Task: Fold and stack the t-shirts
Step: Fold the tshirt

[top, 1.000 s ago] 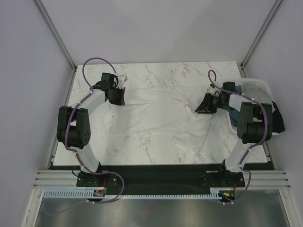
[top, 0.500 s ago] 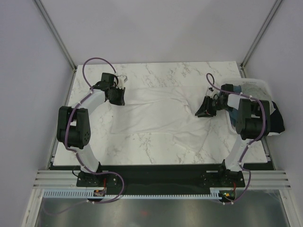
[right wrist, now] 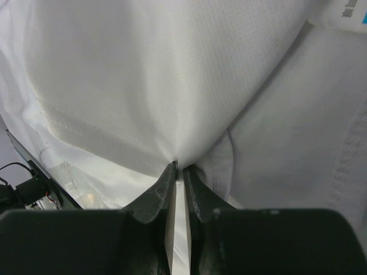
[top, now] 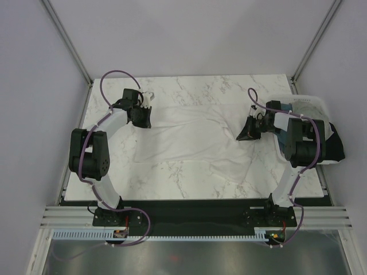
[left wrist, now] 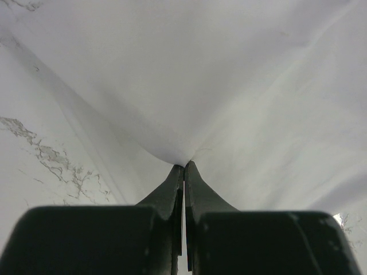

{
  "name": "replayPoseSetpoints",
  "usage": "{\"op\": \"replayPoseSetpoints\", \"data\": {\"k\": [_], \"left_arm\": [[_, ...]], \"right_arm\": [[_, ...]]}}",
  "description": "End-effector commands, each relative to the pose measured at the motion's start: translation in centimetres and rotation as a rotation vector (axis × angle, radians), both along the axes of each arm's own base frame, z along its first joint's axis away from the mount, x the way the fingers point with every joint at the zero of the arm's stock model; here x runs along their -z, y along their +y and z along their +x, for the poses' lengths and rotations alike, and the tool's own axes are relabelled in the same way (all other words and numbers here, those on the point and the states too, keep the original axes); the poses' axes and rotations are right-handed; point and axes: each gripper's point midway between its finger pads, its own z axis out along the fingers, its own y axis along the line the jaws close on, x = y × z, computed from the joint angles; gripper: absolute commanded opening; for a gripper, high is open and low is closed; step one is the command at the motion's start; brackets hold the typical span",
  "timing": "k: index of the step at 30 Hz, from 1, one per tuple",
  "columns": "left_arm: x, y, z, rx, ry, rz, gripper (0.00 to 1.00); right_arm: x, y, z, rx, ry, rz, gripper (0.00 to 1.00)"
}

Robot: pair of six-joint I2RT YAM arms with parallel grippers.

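Observation:
A plain white t-shirt lies spread and creased across the marble table. My left gripper is shut on the shirt's left edge; in the left wrist view the cloth bunches at the closed tips. My right gripper is shut on the shirt's right edge; the right wrist view shows the cloth pinched between the tips. A teal-blue shirt and a black shirt sit in and over the bin at the right.
A rigid white plastic bin stands at the table's right edge, behind my right arm. Metal frame posts rise at the back corners. A black strip and rails run along the near edge.
My right gripper has sunk slightly and closed on the shirt's edge. The left arm has not moved.

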Motion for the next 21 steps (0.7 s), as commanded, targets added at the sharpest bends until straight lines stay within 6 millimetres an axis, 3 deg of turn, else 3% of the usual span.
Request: {"op": "replayPoseSetpoints", "data": {"k": [1, 9, 15, 21], "left_arm": [[-1.3, 0.3, 0.7, 0.016, -0.060, 0.008, 0.02], [-1.5, 0.6, 0.7, 0.012, -0.075, 0.015, 0.02], [-1.7, 0.5, 0.7, 0.013, -0.077, 0.005, 0.02], [-1.8, 0.8, 0.7, 0.008, -0.082, 0.011, 0.02]], "right_arm": [[-1.3, -0.1, 1.4, -0.016, -0.078, -0.019, 0.15], [-6.3, -0.5, 2.8, -0.020, -0.209, -0.055, 0.14], [-5.9, -0.5, 3.2, -0.022, -0.198, -0.061, 0.16], [-5.4, -0.5, 3.2, -0.029, -0.198, -0.073, 0.00]]}}
